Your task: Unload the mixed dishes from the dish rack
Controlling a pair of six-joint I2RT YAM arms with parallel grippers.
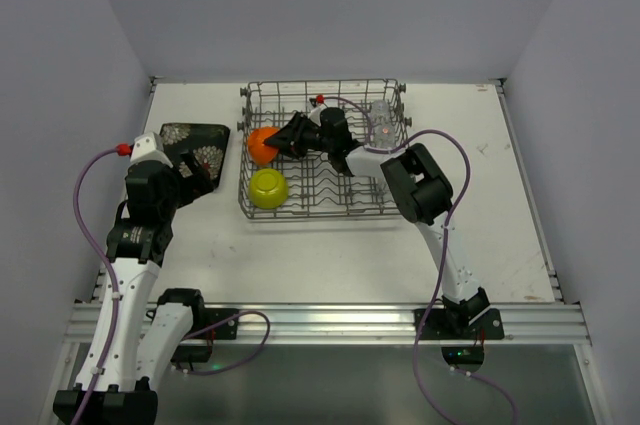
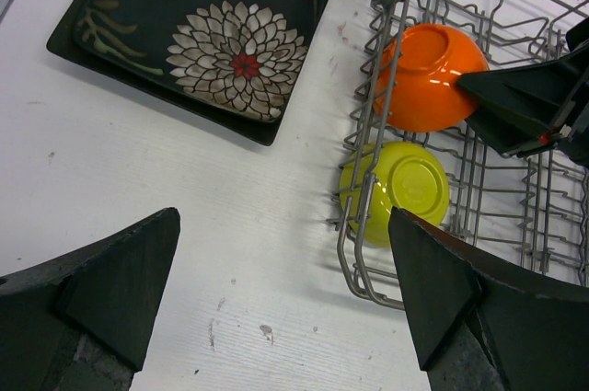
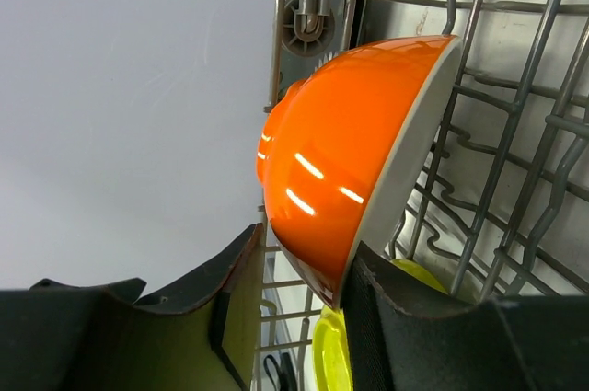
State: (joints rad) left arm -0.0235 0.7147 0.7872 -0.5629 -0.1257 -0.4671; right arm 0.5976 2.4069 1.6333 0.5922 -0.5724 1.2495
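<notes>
The dish rack [image 1: 320,209] stands at the table's middle back. In its left end an orange bowl [image 1: 260,145] leans on edge, with a yellow-green bowl [image 1: 268,188] in front of it. My right gripper [image 1: 283,142] reaches in from the right; in the right wrist view it [image 3: 304,308] is closing and straddles the orange bowl's [image 3: 340,152] lower rim, the inner pad touching the white inside. A clear glass [image 1: 382,123] stands at the rack's back right. The flowered black plate [image 2: 207,37] lies on the table left of the rack. My left gripper [image 2: 285,271] is open and empty above bare table.
A second dark edge shows under the flowered plate [image 1: 195,145]; I cannot tell if it is the other plate. The rack's left wall [image 2: 354,262] is just right of my left gripper. White walls close the table at the back and sides.
</notes>
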